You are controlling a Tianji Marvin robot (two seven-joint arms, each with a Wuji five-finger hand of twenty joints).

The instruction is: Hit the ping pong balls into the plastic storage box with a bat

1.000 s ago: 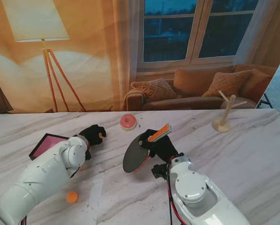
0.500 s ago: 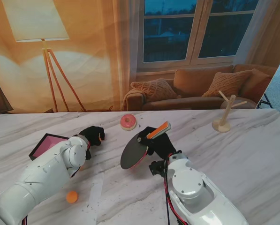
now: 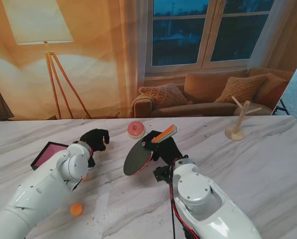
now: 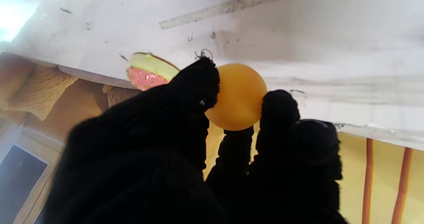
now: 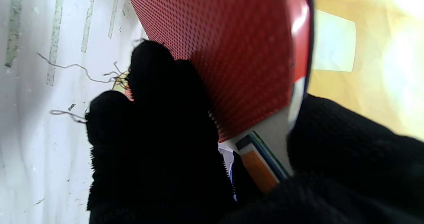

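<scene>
The black-gloved left hand [image 3: 95,138] pinches an orange ping pong ball [image 4: 237,96] left of centre; the right hand [image 3: 164,147] grips the red-faced wooden bat [image 3: 137,159] at centre. Nothing looks struck yet. The pink-lined dark storage box [image 3: 48,154], centre-left, shows no balls; another orange ball [image 3: 76,209] lies lower left.

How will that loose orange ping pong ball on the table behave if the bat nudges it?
The small round orange ping pong ball lying on the smooth marble table would probably roll away at a light touch. It looks hollow and light, so a nudge may send it far. Nothing beside it seems placed to stop it.
</scene>
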